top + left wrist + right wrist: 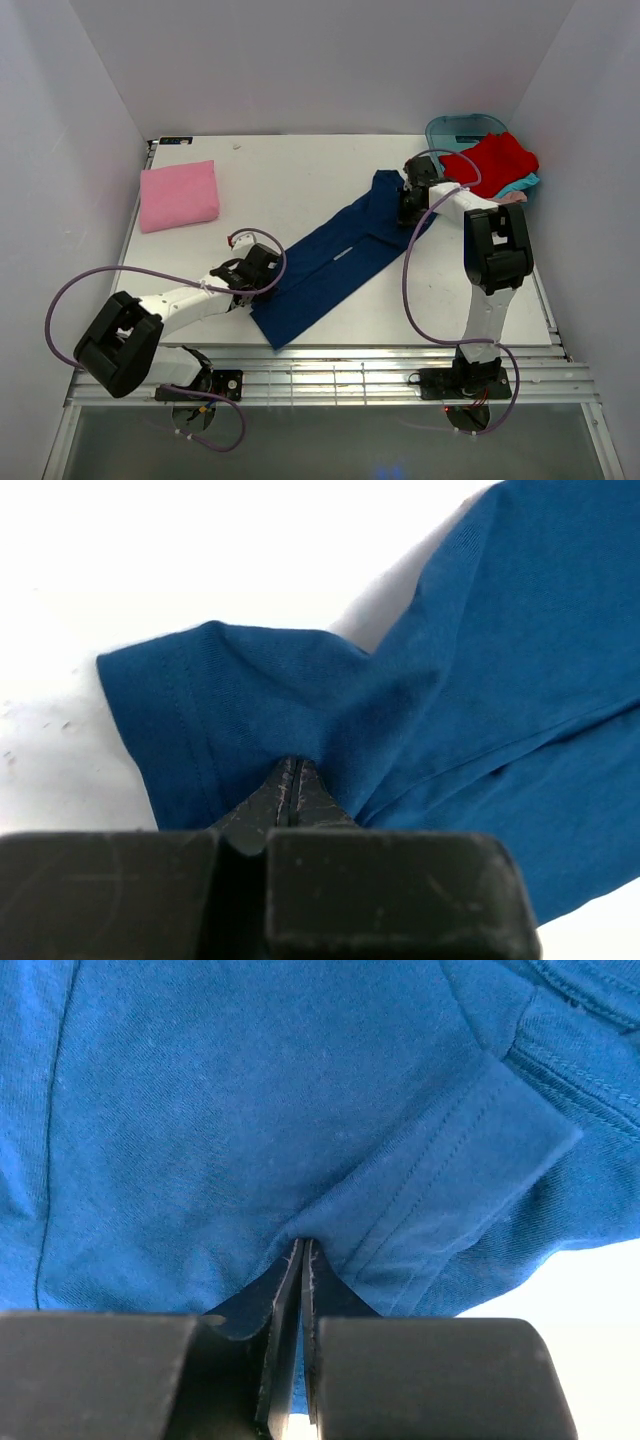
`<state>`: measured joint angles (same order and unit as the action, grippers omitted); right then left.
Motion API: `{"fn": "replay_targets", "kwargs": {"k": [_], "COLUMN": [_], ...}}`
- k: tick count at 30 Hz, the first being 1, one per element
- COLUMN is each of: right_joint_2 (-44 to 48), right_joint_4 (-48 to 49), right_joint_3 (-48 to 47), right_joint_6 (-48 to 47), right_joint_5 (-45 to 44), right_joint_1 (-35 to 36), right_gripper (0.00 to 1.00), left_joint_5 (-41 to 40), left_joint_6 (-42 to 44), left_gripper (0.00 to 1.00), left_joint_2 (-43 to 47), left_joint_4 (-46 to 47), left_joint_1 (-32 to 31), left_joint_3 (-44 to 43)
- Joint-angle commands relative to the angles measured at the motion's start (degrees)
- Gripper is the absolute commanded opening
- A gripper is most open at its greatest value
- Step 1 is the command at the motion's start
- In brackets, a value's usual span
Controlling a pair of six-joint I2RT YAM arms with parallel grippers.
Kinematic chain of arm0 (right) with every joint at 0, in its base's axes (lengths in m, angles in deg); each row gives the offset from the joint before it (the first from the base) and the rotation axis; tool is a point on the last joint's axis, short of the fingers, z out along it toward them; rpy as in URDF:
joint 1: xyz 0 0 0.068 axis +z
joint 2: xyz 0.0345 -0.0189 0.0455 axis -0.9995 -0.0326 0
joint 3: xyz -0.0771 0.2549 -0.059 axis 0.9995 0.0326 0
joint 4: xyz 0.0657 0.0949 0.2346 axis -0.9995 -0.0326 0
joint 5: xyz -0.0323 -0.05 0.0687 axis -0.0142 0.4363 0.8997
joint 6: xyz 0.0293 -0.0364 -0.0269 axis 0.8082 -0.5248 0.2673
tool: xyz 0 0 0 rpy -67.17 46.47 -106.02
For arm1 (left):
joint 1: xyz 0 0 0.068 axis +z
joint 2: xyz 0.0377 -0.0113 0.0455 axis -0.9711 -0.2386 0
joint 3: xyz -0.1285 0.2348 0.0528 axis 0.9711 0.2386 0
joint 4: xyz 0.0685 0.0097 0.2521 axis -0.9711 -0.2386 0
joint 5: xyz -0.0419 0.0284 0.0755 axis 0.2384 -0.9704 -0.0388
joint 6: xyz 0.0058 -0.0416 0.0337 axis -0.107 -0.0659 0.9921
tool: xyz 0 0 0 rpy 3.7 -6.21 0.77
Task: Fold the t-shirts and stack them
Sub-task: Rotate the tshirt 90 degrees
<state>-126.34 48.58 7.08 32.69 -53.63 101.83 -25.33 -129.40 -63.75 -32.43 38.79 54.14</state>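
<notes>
Clamping a bunched fold of the navy t-shirt (430, 680) between shut jaws, the left pincer (293, 772) is holding the cloth's near end, the fabric puckering around its tips. From that pincer the shirt is running away and to the right as one long narrow band on the table (300, 170). Its long axis is lying diagonally toward the right pincer (302, 1250), which is gripping the far end with its jaws pressed together on a pleat of the same cloth. Each arm is thus sitting nearest its own end, and the coming fold is likely turning on carrying one end along that axis onto the other. The left arm is lying low and stretched forward. The right arm is reaching out with its elbow raised. Beyond the left pincer, well apart, a folded pink t-shirt (178, 196) is resting. Beyond the right one, a red t-shirt (492, 158) is lying heaped on a teal tub (460, 128).
</notes>
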Motion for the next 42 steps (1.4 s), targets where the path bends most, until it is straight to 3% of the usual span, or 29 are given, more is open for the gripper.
{"fn": "replay_targets", "kwargs": {"k": [1,8,18,23,34,42], "right_joint_2": [-4.3,-10.0,-19.1,-23.1,-31.1,-31.4], "right_joint_4": [-2.4,-4.6,-8.2,-9.3,-5.0,1.5], "right_joint_3": [-0.5,-6.9,-25.2,-33.5,-45.1,-47.3], "right_joint_6": [0.8,2.2,3.4,3.8,5.5,4.6], "right_joint_5": [-3.7,-6.4,-7.4,-5.2,4.8,9.6], "right_joint_1": [1.3,2.4,2.7,2.7,2.7,2.4], "right_gripper": [0.08,0.08,0.08,0.08,0.08,0.08], "left_joint_5": [3.0,4.7,9.5,11.9,14.2,12.0], "left_joint_6": [-0.7,-5.1,-14.5,-15.3,-11.9,-14.9], "left_gripper": [0.0,0.0,0.0,0.0,0.0,0.0], "left_joint_2": [-6.9,-10.0,-10.1,-12.9,-22.4,-20.2], "left_joint_4": [-3.1,-8.6,-20.5,-24.5,-26.3,-28.3], "left_joint_1": [-0.6,-4.9,-16.0,-21.0,-25.5,-26.0], "left_joint_3": [3.1,1.3,-2.1,-6.5,-19.8,-22.6]}}
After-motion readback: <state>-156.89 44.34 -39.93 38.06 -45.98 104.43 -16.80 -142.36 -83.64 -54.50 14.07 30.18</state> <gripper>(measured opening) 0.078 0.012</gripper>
